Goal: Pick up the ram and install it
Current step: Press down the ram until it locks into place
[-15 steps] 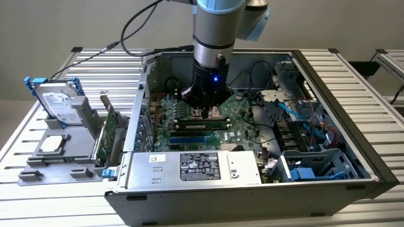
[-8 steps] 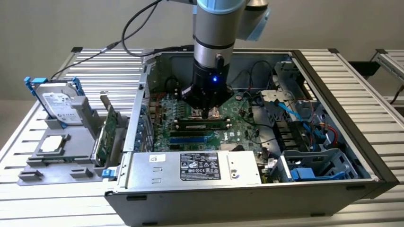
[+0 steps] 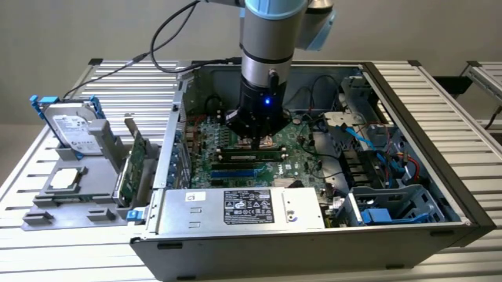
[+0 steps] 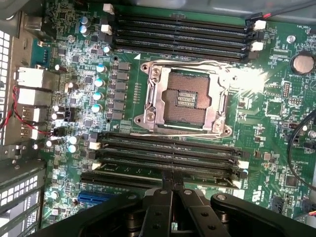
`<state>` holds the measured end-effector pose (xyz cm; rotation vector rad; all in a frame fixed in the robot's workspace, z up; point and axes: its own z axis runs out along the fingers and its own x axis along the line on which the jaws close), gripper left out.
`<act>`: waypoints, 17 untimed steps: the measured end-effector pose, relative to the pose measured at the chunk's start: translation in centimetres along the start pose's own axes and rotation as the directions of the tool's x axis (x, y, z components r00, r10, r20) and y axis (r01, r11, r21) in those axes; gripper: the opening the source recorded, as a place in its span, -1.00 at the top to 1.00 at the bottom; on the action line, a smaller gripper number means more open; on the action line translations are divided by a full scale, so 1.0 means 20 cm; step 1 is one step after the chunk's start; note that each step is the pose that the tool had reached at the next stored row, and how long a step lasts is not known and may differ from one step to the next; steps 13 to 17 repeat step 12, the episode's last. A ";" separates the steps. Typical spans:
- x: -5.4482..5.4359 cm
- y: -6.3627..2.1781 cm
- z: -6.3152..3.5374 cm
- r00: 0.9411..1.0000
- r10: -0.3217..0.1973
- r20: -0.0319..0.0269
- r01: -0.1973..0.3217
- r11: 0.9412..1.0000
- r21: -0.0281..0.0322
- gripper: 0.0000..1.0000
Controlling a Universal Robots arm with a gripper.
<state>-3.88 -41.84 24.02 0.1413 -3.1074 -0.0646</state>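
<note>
Gripper: the gripper (image 4: pixel 172 183) hangs low over the motherboard (image 4: pixel 276 123) inside the open computer case (image 3: pixel 408 106), its two fingers pressed together and holding nothing.

Ram: the ram (image 4: pixel 148 171) lies directly under the fingertips, seated in the slot bank (image 4: pixel 168 155) on the side of the CPU socket (image 4: pixel 183 98) towards the power supply (image 3: pixel 243 208).

Long axis: the stick runs along its slot, crosswise to the closed fingers, which meet it near mid-length.

Contact: the tips appear to press on the stick's upper edge; touching or just above cannot be told.

Beyond: a second slot bank (image 4: pixel 180 32) lies across the socket.
</note>
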 end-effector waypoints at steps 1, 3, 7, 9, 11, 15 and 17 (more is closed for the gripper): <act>0.00 -0.002 0.000 1.000 0.005 0.000 -0.005 1.000 0.000 0.79; 0.00 -0.006 0.000 1.000 0.014 0.001 -0.014 1.000 0.000 0.79; 0.00 -0.019 -0.001 1.000 0.016 0.001 -0.016 1.000 -0.002 0.79; 0.00 -0.019 -0.001 1.000 0.016 0.001 -0.016 1.000 -0.002 0.79; 0.00 -0.019 -0.001 1.000 0.016 0.001 -0.016 1.000 -0.002 0.79; 0.00 -0.019 -0.001 1.000 0.016 0.001 -0.016 1.000 -0.002 0.79; 0.00 -0.019 -0.001 1.000 0.016 0.001 -0.016 1.000 -0.002 0.79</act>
